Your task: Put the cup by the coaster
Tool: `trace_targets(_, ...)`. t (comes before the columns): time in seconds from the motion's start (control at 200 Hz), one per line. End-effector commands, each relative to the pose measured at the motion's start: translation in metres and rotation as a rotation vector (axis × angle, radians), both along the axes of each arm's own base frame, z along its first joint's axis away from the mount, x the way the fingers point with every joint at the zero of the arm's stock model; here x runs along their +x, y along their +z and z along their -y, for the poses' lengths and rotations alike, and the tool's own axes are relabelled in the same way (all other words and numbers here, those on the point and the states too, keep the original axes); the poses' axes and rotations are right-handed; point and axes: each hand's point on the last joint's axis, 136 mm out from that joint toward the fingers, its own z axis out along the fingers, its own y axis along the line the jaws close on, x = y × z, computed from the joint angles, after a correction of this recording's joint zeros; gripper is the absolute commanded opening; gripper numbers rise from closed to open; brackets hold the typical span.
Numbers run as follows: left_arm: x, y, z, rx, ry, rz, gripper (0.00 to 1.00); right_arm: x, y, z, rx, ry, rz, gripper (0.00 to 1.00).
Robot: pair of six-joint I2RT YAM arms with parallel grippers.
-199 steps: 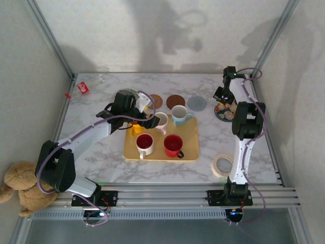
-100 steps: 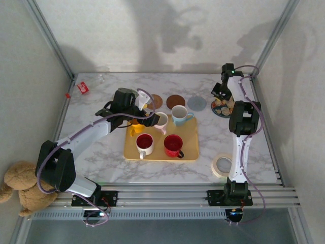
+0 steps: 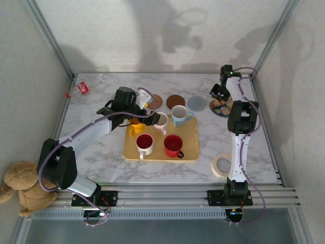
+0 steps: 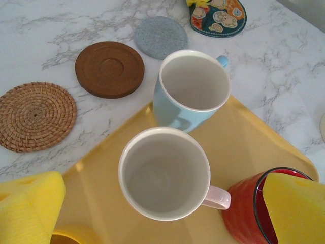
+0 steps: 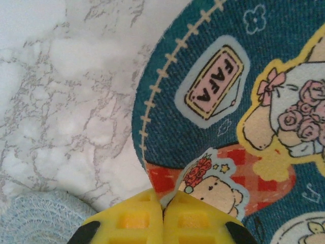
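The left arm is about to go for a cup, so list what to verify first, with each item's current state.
1. Left gripper open wide: ok.
2. Pink-handled mug centred between its fingers: ok.
3. Finger clear of the red mug: cannot tell; one pad overlaps it in the left wrist view.
4. Rattan coaster bare, with free table beside it: ok.
5. Right gripper shut, at the patterned coaster, away from the tray: ok.
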Motion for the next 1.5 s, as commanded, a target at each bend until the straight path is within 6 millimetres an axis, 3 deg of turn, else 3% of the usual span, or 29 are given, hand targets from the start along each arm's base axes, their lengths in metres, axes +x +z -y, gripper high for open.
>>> trace_targets(0.0,0.007,0.009,-0.002,0.005,0.007,0.026,1.0,0.007,0.0,-0.01,0.034,0.003,0.014,0.0)
trace_targets(0.766,0.007,0.003,-0.003,0.008,0.01,0.016,1.0,0.013,-0.011,-0.015,0.062,-0.005,-0.001,0.02)
trace_targets(0.966,0.008,0.003,-0.002,0.008,0.008,0.017,1.0,0.01,-0.015,-0.012,0.051,-0.009,-0.013,0.17)
trace_targets(1.056,0.009,0.004,-0.002,0.009,0.013,0.019,1.0,0.011,-0.014,-0.013,0.053,-0.009,-0.012,0.19)
trace_targets(1.156,0.009,0.006,-0.002,0.007,0.012,0.022,1.0,0.011,-0.011,-0.013,0.052,-0.013,-0.009,0.33)
trace_targets(1.497,0.01,0.01,-0.002,0.001,0.013,0.03,1.0,0.013,0.004,-0.013,0.054,-0.013,0.018,0.46)
